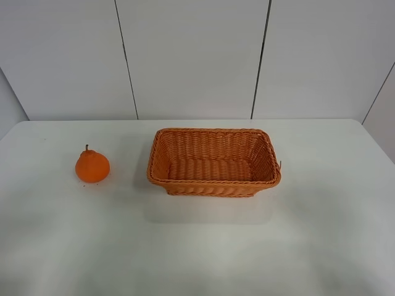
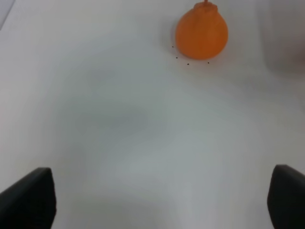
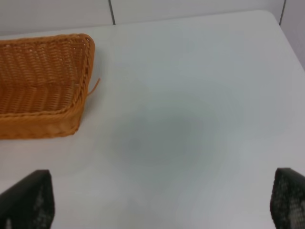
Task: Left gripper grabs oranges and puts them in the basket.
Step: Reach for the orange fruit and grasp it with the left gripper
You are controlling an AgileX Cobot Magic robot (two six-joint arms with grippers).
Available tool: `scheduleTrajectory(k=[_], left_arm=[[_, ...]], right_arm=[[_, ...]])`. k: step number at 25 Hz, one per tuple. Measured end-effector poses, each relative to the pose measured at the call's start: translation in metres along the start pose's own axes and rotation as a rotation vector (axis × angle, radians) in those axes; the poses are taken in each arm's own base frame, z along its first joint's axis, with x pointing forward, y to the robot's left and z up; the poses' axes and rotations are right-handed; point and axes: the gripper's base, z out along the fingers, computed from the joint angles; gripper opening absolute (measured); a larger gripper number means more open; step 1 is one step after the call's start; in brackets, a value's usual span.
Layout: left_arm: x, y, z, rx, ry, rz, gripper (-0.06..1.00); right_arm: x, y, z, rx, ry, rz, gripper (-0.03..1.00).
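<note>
Orange (image 1: 92, 166): rests on the table (image 1: 197, 246), left of the basket (image 1: 213, 183) in the high view and apart from it; the knobbed top and short dark stem point up.

Orange from the left wrist (image 2: 201, 31): lies on the table ahead of the gripper, well apart from both fingers and off toward one finger's side rather than centred; a few dark specks (image 2: 188, 63) dot the table at its base.

Basket: stands upright near the middle of the table, mouth up, long side across the high view; its woven floor and flared walls show inside.

Basket from the right wrist (image 3: 38, 125): one end shows ahead of the gripper and off to one side, well apart from the fingers; a loose strand (image 3: 94, 86) sticks out from the end wall.

Left gripper (image 2: 157, 198): released; its two black fingers (image 2: 28, 200) stand wide apart at the edges of the wrist view, with only table between them, grasping nothing.

Right gripper (image 3: 157, 200): released likewise; black fingers (image 3: 28, 200) spread wide over the table, holding nothing.

Wall (image 1: 191, 55): pale panels with dark seams behind the table's far edge.
</note>
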Motion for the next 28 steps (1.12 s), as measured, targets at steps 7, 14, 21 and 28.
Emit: scheduleTrajectory(k=[7,14,21,28], left_arm=[[-0.029,0.0,0.003,-0.002,-0.027,0.013,0.99],[-0.077,-0.01,0.076,0.023,0.152,0.083,0.99],[-0.103,-0.034,0.18,0.157,0.317,0.037,0.99],[-0.124,-0.048,0.268,0.201,0.428,0.069,0.99]], right_arm=[[0.0,0.0,0.0,0.0,0.0,0.0,0.69],[0.0,0.0,0.0,0.0,0.0,0.0,0.69],[0.0,0.0,0.0,0.0,0.0,0.0,0.69],[0.0,0.0,0.0,0.0,0.0,0.0,0.69]])
